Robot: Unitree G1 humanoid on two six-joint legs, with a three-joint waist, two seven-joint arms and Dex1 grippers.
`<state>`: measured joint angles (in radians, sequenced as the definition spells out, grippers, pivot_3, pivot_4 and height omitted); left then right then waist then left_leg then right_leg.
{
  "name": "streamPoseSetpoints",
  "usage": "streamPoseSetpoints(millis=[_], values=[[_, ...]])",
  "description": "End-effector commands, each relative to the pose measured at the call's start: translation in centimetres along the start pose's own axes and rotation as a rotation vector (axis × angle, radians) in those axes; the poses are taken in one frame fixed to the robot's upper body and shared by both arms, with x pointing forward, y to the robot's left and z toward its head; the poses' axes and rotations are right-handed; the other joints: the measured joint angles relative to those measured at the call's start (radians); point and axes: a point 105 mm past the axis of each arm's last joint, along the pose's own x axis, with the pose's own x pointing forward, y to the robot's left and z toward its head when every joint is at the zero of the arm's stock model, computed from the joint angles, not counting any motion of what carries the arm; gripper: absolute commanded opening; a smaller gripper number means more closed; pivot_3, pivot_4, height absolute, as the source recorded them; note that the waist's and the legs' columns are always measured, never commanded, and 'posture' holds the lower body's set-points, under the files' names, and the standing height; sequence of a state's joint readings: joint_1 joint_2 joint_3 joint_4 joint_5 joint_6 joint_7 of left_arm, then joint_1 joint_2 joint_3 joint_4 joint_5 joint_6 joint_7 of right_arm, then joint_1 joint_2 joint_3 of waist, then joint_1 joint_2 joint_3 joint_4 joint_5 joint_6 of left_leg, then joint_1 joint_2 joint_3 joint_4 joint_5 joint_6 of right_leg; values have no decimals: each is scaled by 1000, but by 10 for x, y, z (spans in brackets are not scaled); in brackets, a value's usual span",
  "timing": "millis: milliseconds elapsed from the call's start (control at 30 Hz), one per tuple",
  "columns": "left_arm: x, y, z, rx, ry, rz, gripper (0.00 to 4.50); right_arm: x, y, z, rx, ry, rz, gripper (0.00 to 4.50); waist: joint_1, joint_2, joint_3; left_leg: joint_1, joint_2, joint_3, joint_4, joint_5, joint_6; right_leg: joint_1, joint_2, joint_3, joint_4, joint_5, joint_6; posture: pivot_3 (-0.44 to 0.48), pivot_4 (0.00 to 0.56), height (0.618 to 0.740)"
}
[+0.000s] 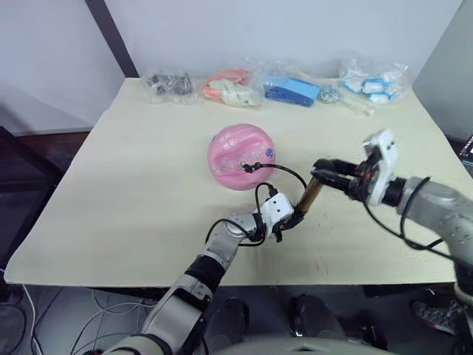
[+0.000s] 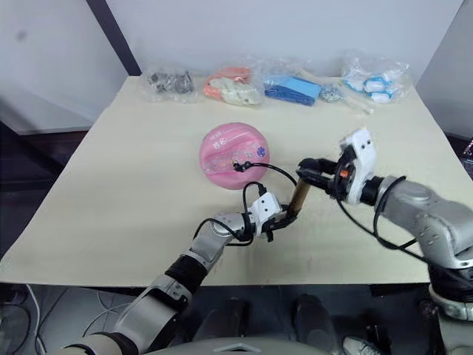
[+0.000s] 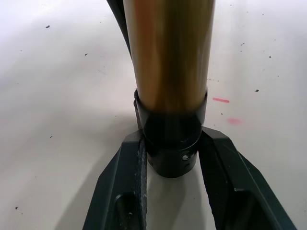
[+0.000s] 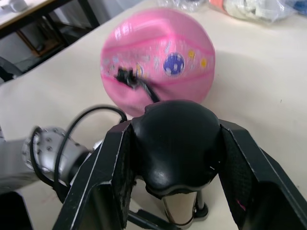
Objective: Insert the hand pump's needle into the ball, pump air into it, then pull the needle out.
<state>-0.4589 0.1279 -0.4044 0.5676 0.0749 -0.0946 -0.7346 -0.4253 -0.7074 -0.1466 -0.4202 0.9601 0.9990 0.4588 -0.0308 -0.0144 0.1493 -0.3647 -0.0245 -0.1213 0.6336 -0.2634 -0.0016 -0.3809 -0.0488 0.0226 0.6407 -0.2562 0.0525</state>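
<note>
Left wrist view: left pincer (image 3: pixel 172 158) clamps the slick, stiff pump (image 3: pixel 168 57) base, right pincer (image 4: pixel 175 158) grips the handle (image 4: pixel 175 143), which looks the best hold.

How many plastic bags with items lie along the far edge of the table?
4, in a row along the table's far edge: a bag of dark metal parts at the left, then an orange-white one, a blue one, and a white-blue one at the right.

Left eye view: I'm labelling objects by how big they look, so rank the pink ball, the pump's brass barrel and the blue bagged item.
1. the ball
2. the blue bagged item
3. the hand pump barrel, slimmest, though nearer the camera.
</note>
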Motion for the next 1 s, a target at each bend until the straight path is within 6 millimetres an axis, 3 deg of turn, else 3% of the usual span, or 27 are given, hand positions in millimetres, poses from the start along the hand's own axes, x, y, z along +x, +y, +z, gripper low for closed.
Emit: streamPoseSetpoints(millis=[33, 300, 533, 600, 667, 900, 1000], values=[[-17, -19, -64, -99, 221, -36, 1068, -24, -3, 57, -136, -131, -76, 1910, 2, 0, 1, -1, 0, 0, 0, 0, 0, 0, 0, -1, 0, 0, 0, 0, 150, 740], [-18, -21, -71, -107, 239, -42, 1068, -24, 26, 99, -265, -151, 15, 1910, 2, -1, 4, -4, -1, 1, 0, 0, 0, -4, -2, 0, 0, 0, 0, 0, 150, 740], [-20, -22, -76, -111, 248, -37, 1068, -35, 32, 138, -321, -204, 8, 1910, 3, -1, 7, -6, 0, 0, 0, 0, 0, -5, -2, 0, 0, 2, -3, 0, 150, 740], [-21, -22, -77, -114, 251, -36, 1068, -35, 34, 142, -332, -199, 15, 1910, 3, 0, 7, -9, 0, 1, 1, 0, 0, -9, -3, 0, 1, 2, -3, 0, 150, 740], [-21, -23, -78, -115, 252, -35, 1068, -29, 34, 133, -331, -166, 25, 1910, 6, 0, 7, -16, 0, 1, 4, 0, 0, -16, -2, 0, 2, 3, -3, 0, 150, 740], [-21, -23, -79, -117, 254, -36, 1068, 2, 32, 75, -206, -79, 75, 1910, 4, -6, 0, -15, 0, 1, 4, 0, 0, -14, -3, 0, 2, 3, -2, 0, 150, 740], [-21, -23, -79, -118, 254, -34, 1068, 19, 27, 27, -108, -26, 72, 1909, 4, -9, -5, -12, 0, 1, 4, 0, 0, -11, -1, 0, 2, 3, -2, 0, 150, 740]])
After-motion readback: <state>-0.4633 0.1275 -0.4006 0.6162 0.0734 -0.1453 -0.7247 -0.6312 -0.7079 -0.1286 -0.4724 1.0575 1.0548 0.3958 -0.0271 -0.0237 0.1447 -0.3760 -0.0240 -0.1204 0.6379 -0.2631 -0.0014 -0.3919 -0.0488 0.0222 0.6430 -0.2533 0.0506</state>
